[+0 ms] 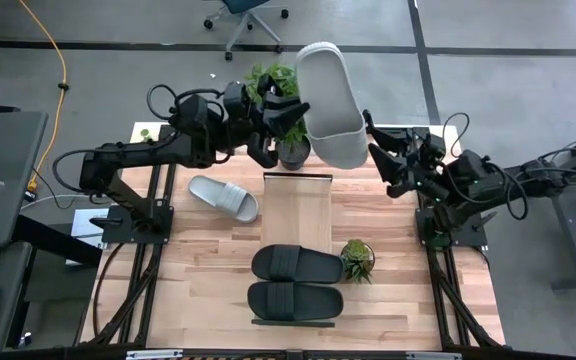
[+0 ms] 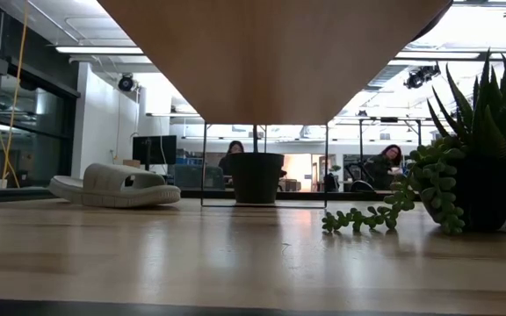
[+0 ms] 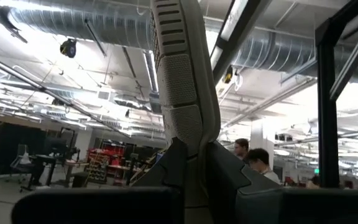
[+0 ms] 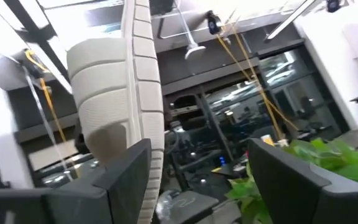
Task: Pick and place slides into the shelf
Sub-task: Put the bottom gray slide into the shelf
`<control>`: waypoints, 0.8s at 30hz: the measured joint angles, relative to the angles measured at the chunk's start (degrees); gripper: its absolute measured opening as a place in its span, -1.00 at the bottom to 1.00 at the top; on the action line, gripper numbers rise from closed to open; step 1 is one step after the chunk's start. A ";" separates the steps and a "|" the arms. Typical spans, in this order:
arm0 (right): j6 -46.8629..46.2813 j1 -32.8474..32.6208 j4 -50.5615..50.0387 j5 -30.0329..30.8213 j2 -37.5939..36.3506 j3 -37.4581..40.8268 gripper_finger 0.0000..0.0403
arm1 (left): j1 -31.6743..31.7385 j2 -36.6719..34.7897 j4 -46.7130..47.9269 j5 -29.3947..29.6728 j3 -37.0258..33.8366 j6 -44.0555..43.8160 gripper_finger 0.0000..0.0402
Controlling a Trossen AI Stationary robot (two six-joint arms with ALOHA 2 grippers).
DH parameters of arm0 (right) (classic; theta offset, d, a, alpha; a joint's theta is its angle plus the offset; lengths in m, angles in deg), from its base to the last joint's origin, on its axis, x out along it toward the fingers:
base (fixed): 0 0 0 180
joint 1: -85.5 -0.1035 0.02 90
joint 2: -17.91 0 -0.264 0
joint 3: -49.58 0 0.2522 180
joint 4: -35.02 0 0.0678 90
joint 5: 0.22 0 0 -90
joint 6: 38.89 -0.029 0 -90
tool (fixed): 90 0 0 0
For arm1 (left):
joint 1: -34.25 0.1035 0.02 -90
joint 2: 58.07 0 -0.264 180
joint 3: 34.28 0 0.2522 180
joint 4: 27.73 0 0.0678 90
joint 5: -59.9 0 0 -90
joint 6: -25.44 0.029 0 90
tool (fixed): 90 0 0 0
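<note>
Grey ribbed rubber fills my close views: one light grey slide (image 1: 328,90) is raised high over the far end of the surface (image 1: 208,260), standing on edge. My left fingers (image 3: 166,171) are clamped on its left edge, which hides where they meet. My right fingers (image 4: 291,180) are spread apart right beside the same slide. One of them overlaps its edge, and I cannot tell whether it touches.

Below, the shelf (image 1: 296,215) runs along the middle of the surface. Two black slides (image 1: 298,263) lie crosswise on its near end, side by side. The second grey slide (image 1: 223,197) rests on the surface just left of the shelf. A dark potted plant (image 1: 290,140) at the far edge is partly covered by my left arm. A small succulent (image 1: 356,258) sits right of the shelf, and the level view cuts it off.
</note>
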 joint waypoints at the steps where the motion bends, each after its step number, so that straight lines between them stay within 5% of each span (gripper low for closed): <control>1: -0.31 0.21 -0.16 -0.90 -0.01 0.00 0.29 | 0.00 0.12 -0.42 0.14 0.00 -0.02 -0.88; 24: 1.97 0.69 0.77 -9.55 0.40 -0.04 0.29 | 1.55 0.23 -2.35 -1.19 0.00 -1.00 -0.88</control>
